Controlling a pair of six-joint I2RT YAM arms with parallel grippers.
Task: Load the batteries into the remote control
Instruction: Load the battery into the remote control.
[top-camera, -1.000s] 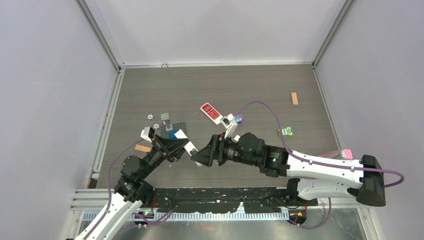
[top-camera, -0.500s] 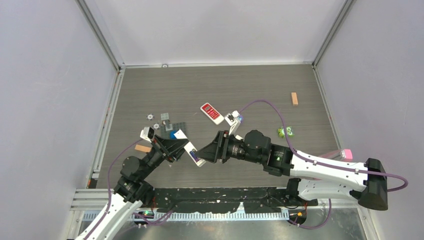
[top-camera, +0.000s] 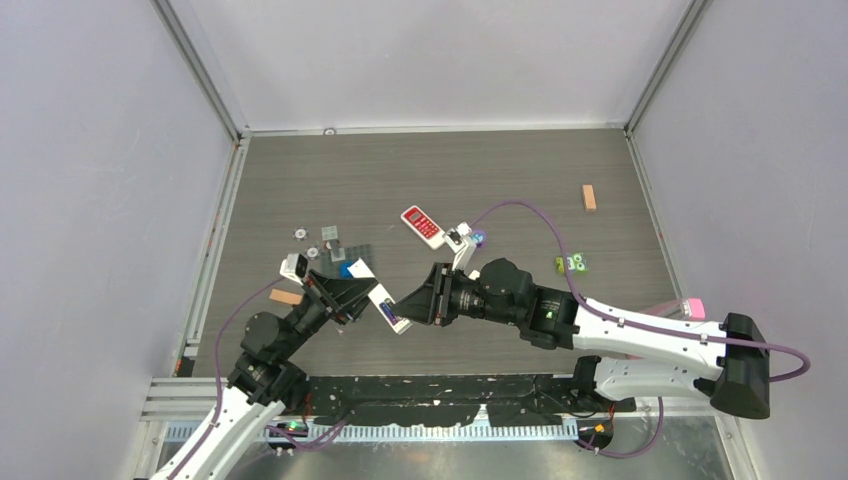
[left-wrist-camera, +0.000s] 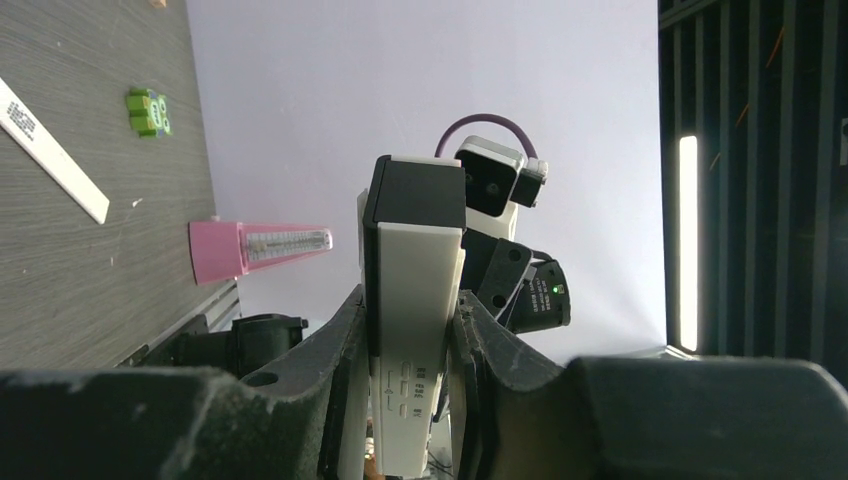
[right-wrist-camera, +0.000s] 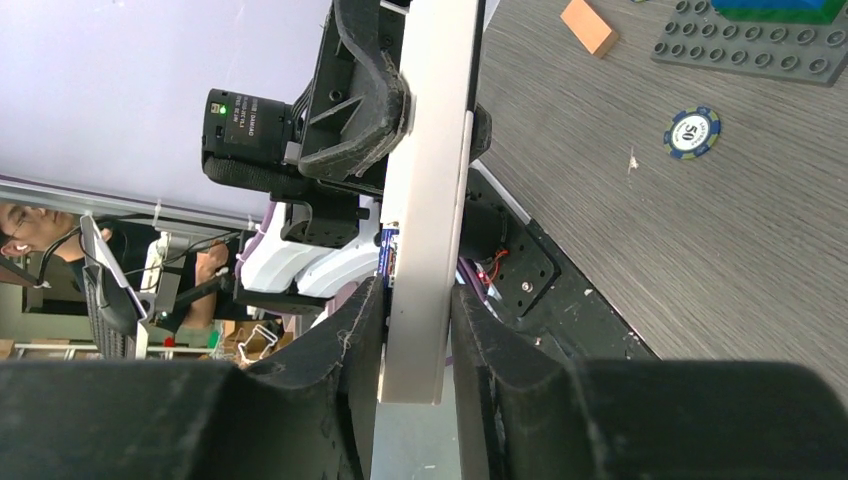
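Holding the remote control (top-camera: 386, 308) clear of the table (top-camera: 500, 180), your left gripper (left-wrist-camera: 412, 310) is clamped across the white body, with the black end jutting past its fingertips in the left wrist view. Your right gripper (right-wrist-camera: 420, 310) meets it from the other side. In the right wrist view the bar's free end lies between the two fingers (right-wrist-camera: 350, 340), which sit tight against its opposite sides. Both arms therefore grasp the one bar, in the air between them, over the near part of the table.

Judge it a light, stiff shell of smooth plastic. It should not bend, but it could slide or twist between hard pads, and a thin battery door would likely flex under a squeeze. Take hold on the long edges and leave the battery bay uncovered. A speck of blue shows at the bar's edge beside the right fingers, too small to tell whether it is a battery. No loose batteries can be made out on the table.
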